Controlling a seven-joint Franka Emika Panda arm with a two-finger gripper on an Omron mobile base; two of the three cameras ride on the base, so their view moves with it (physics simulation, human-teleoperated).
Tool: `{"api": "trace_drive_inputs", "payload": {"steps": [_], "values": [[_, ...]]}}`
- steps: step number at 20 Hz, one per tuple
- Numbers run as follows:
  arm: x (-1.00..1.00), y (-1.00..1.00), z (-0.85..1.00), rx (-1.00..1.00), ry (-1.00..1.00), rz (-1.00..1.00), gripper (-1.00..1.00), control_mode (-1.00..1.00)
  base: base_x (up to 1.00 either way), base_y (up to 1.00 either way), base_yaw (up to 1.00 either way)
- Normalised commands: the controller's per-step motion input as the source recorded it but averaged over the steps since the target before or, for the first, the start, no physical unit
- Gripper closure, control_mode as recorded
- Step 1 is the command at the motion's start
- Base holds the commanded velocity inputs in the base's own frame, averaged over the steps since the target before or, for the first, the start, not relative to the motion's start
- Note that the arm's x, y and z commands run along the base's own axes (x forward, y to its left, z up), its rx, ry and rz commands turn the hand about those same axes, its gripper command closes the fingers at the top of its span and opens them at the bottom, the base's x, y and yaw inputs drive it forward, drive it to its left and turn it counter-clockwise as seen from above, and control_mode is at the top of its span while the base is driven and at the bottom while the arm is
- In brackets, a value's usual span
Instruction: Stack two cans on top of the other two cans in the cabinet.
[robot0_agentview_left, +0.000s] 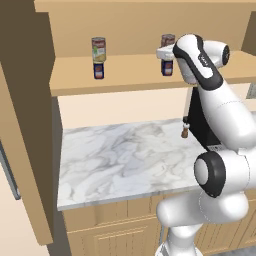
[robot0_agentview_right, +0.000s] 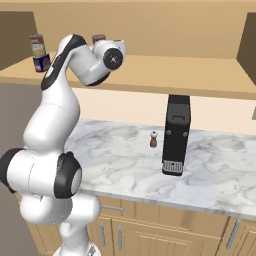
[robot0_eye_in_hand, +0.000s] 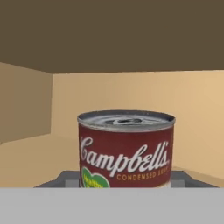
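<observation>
While its lower half is cut off, the red-and-white Campbell's can (robot0_eye_in_hand: 126, 151) is gripped by the gripper (robot0_agentview_left: 167, 52) above a blue can (robot0_agentview_left: 167, 68) in the cabinet (robot0_agentview_left: 125, 75).

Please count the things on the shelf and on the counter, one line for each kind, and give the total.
Tall red-and-white cans: 2
Short blue cans: 2
Black appliance: 1
Small brown shaker: 1
Total: 6
</observation>
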Motion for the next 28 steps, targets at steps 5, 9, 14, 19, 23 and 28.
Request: {"api": "trace_drive_inputs", "payload": {"steps": [5, 9, 14, 19, 23, 28], "values": [[0.03, 0.0, 0.11, 0.0, 0.0, 0.0, 1.0, -1.0, 0.0, 0.0, 0.0], [-0.01, 0.0, 0.09, 0.0, 0.0, 0.0, 1.0, -1.0, 0.0, 0.0, 0.0], [-0.06, 0.0, 0.01, 0.0, 0.0, 0.0, 1.0, -1.0, 0.0, 0.0, 0.0], [-0.06, 0.0, -0.03, 0.0, 0.0, 0.0, 1.0, -1.0, 0.0, 0.0, 0.0], [-0.09, 0.0, -0.1, 0.0, 0.0, 0.0, 1.0, -1.0, 0.0, 0.0, 0.0], [-0.08, -0.04, -0.07, 0.0, 0.0, -0.01, 1.0, -1.0, 0.0, 0.0, 0.0]]}}
